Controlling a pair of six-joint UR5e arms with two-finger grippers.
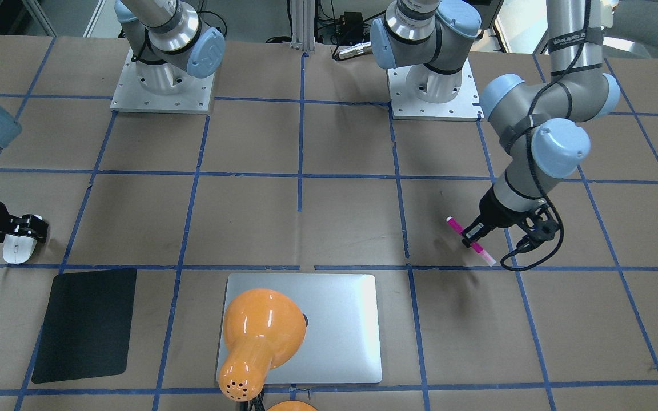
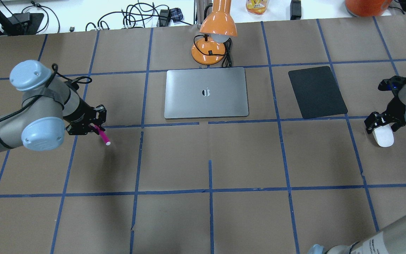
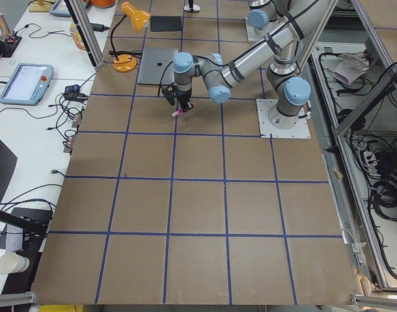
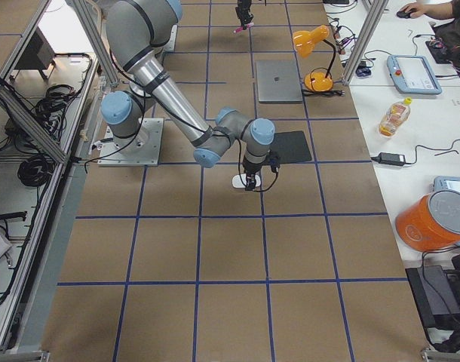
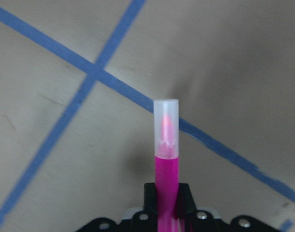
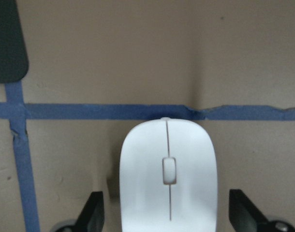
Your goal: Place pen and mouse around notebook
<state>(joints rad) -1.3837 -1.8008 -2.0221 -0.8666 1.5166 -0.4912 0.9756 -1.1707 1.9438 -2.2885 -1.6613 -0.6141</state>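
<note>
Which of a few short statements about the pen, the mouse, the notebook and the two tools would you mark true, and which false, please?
1. The left tool is shut on the pen. True.
2. The mouse lies on top of the notebook. False: it sits on the table, well apart from the notebook, with the black sheet between them.
3. The right tool is open, with one finger on either side of the mouse. True.
4. The orange lamp stands between the pen and the notebook. False: its base stands at the notebook's far edge, away from the pen.
</note>
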